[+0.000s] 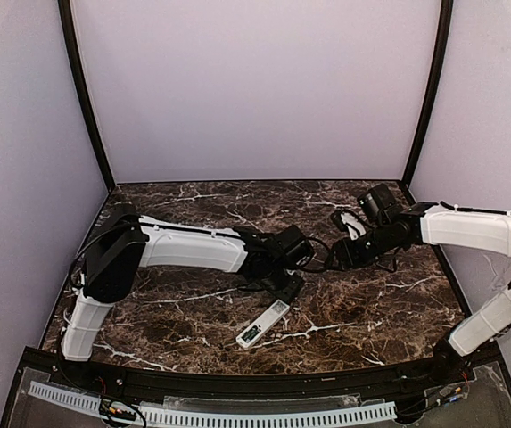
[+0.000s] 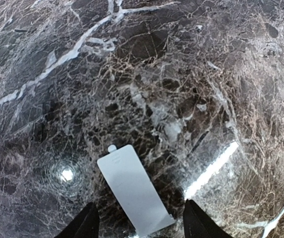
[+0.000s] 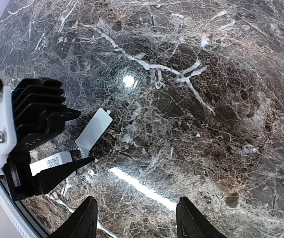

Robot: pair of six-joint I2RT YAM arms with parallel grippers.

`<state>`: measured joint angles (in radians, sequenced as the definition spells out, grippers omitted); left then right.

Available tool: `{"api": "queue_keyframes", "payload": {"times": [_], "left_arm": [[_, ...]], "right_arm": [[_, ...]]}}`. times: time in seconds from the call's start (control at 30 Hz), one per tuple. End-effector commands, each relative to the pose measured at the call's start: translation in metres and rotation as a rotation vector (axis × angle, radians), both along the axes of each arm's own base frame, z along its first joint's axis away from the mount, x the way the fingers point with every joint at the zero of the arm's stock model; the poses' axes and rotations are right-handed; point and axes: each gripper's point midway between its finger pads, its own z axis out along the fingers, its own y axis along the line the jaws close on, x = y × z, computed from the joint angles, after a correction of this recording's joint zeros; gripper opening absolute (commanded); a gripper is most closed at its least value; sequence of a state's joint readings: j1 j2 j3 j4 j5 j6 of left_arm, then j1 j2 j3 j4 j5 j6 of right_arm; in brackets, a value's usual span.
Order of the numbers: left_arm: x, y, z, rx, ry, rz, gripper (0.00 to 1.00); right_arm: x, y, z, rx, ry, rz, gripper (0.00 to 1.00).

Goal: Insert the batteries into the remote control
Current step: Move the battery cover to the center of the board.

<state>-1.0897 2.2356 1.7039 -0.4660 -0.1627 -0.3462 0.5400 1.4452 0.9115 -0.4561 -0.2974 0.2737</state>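
The white remote control lies on the marble table, slanting toward the near edge, with a dark greenish patch near its near end. In the right wrist view its end shows a printed code label. A flat white battery cover with a small tab lies on the table. My left gripper is open, straddling the cover just above it; in the top view it hides the cover. My right gripper is open and empty over bare marble, right of the left one. The dark greenish patch is the batteries in the remote's open compartment.
The left gripper's black fingers and finned body fill the left of the right wrist view, close to the cover. Lilac walls with black corner posts enclose the table. A black rail runs along the near edge.
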Motion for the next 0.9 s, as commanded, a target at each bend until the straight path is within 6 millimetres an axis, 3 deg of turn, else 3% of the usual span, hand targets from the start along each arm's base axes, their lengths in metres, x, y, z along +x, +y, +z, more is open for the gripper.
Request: {"api": "queue_keyframes", "payload": {"times": [0.0,0.07,0.27,0.57,0.87], "left_arm": [[-0.002,0.008,-0.008,0.078,0.018,0.013,0.57],[-0.002,0.013,-0.013,0.107,0.019,0.020,0.53],[0.007,0.043,-0.023,0.168,0.066,0.082,0.27],[0.007,0.091,-0.030,0.222,0.114,0.093,0.16],[0.020,0.106,0.029,0.166,-0.009,0.103,0.13]], "right_arm": [[0.003,-0.001,0.009,0.026,-0.039,0.004,0.53],[0.003,-0.001,0.009,0.026,-0.040,0.004,0.52],[0.002,-0.002,0.010,0.026,-0.044,0.006,0.51],[0.002,-0.006,0.010,0.024,-0.050,0.007,0.49],[0.001,0.003,0.007,0.059,-0.031,0.039,0.48]]}}
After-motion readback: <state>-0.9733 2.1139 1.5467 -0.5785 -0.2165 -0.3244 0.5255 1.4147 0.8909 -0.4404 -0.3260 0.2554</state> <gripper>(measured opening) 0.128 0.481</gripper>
